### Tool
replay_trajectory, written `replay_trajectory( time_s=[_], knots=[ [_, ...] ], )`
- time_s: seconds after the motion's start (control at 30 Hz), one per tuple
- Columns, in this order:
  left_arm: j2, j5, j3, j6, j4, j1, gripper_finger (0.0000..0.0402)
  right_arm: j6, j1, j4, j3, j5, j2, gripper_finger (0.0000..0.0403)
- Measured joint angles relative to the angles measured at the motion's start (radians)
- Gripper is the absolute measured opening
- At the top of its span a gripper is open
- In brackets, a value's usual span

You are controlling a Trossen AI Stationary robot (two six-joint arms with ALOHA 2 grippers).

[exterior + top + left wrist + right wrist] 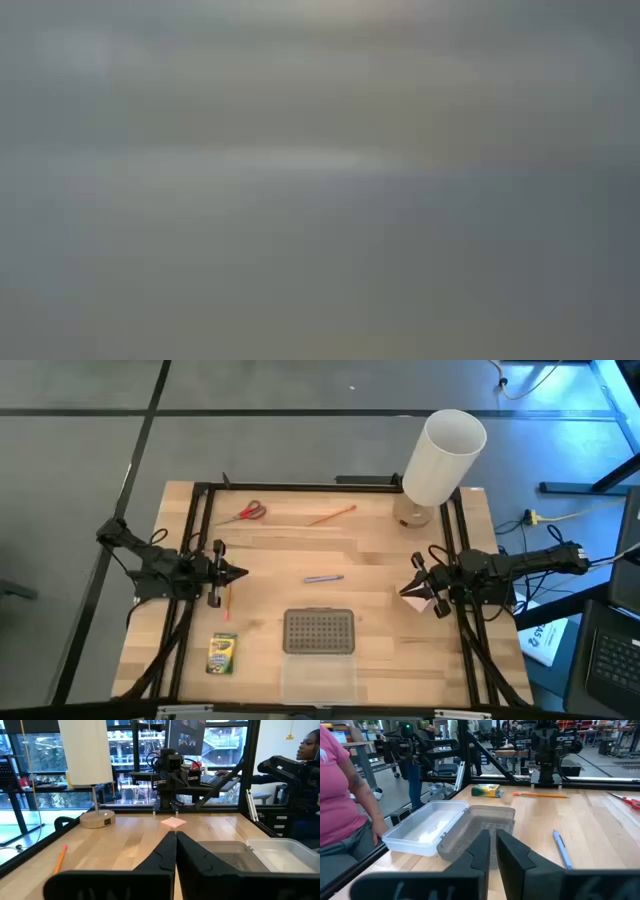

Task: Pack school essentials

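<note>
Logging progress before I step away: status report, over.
Left gripper shut, empty, left side of table. Right gripper beside pink block, not holding it. Scissors, orange pencil, pen, crayon box all loose on table, clear box empty. Nothing in the way.

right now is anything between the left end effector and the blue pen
Nothing visible. In the high view the left end effector sits at the table's left side, and bare wood lies between it and the bluish-purple pen mid-table. The clear box with its grey dotted lid lies off that line.
</note>
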Motion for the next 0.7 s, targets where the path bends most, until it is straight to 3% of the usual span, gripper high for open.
replay_trajectory(
  time_s=[0.7],
  knots=[
    [0.0,0.0,0.0,0.0,0.0,0.0,0.0,-0.027,0.0,-0.001,0.0,0.053,0.0,0.0035]
  ],
)
